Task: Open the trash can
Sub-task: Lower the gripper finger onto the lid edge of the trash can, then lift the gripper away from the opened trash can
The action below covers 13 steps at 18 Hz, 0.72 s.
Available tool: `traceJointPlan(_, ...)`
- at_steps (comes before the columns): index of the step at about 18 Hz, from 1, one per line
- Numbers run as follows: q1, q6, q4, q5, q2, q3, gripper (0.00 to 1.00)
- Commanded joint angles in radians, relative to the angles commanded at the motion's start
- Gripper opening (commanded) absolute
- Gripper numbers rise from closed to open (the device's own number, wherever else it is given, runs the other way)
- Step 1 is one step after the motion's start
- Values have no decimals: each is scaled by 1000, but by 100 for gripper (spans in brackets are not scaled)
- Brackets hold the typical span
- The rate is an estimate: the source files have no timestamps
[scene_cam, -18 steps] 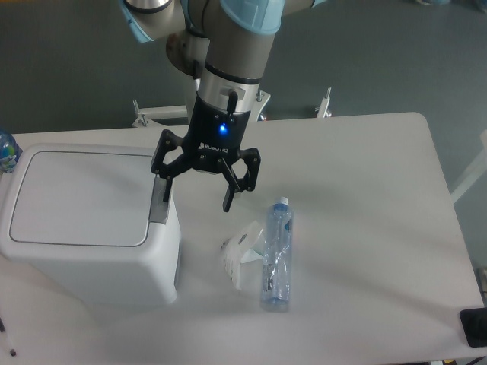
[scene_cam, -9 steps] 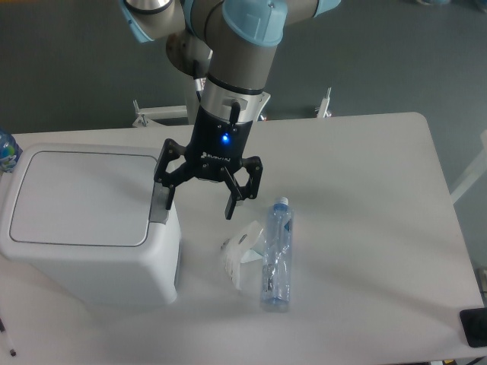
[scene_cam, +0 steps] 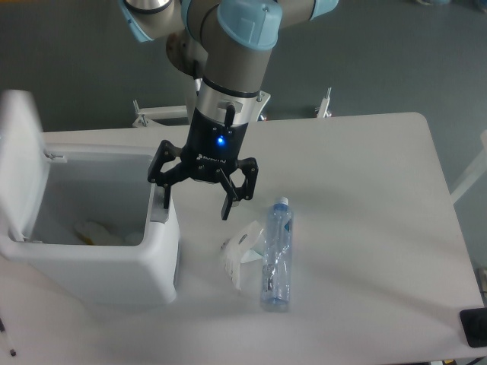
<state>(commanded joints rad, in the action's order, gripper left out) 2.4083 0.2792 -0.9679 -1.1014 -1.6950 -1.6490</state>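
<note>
The large white boxy plastic trash can [scene_cam: 99, 258] stands at the left end of the white surface [scene_cam: 365, 213], its flat hinged lid [scene_cam: 19, 160] swung upright on the far left side, so the inside shows some pale crumpled waste. The black two-finger pincer [scene_cam: 194, 199] hangs spread wide and released, one finger down at the can's grey push-button [scene_cam: 158, 207] on the right rim, the other over the surface. Just right of the can lie a crumpled white wrapper [scene_cam: 240, 255] and a clear plastic bottle [scene_cam: 277, 255] on its side.
</note>
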Motion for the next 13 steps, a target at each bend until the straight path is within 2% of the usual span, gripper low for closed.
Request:
traceJointPlan(3,0,-2,-2,0,3,9,100)
traceJointPlan(8,23,24,8,-3,-14,84,100)
traceJointPlan(10,82,119,23,-17,-46,103,100)
traceJointPlan(13,141,363,23,-203,-81,94,100)
